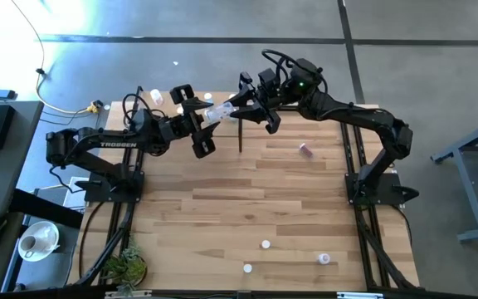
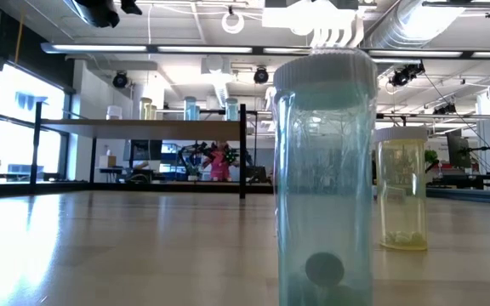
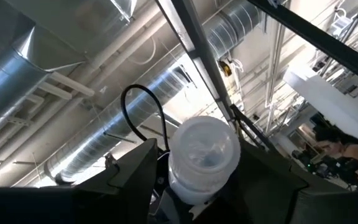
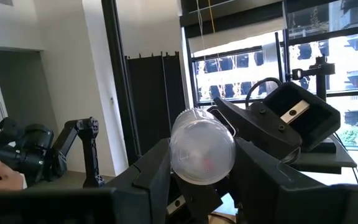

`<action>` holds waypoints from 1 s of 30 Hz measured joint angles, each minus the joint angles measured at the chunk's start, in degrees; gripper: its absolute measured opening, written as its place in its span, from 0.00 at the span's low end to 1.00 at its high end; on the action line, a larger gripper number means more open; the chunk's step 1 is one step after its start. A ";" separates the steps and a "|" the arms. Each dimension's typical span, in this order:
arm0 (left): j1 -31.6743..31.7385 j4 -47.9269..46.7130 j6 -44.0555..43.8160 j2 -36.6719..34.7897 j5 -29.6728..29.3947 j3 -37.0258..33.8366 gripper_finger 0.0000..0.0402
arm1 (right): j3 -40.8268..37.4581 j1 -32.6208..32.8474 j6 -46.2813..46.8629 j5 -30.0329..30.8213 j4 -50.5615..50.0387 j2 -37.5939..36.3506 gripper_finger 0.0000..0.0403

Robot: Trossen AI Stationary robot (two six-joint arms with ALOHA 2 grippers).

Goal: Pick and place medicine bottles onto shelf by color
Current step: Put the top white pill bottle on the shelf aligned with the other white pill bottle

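A pale, clear medicine bottle [image 1: 219,112] hangs in the air over the table's far middle, between both arms. My right gripper [image 1: 241,105] comes from the right and is shut on it. My left gripper [image 1: 201,123] comes from the left and tips upward; its fingers stand open on either side of the bottle's capped end [image 3: 204,149], and I cannot tell whether they touch it. The shelf [image 2: 143,124] stands at the far edge on black posts [image 2: 243,151], and several bottles stand on its board. My right gripper pinches the bottle's clear base end [image 4: 201,149] between its two fingers [image 4: 151,177]. The fingers come nearly level from the table's right and lie along the bottle. The bottle is lifted clear of the table, its other end pointing at my left gripper [image 4: 278,124].
A pink bottle [image 1: 305,149] lies on the table's right part. Three more bottles [image 1: 265,244] stand near the front edge. Close to the low camera stand a blue-green bottle [image 2: 323,178] and a yellow one [image 2: 401,189]. The wood between them and the shelf is bare.
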 joint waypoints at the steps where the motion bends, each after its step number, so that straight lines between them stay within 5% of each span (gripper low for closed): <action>1: 0.00 -0.05 0.00 0.00 -0.02 0.00 0.49 | 0.00 0.00 0.00 0.02 0.00 0.00 0.33; 18: 0.00 -0.62 0.87 0.00 -0.02 0.00 0.32 | 0.00 -0.02 -0.07 -0.08 -0.51 0.00 0.34; 30: -0.03 -4.63 1.14 0.00 -6.79 0.04 0.32 | 0.00 -1.71 0.21 0.66 -1.29 -0.02 0.53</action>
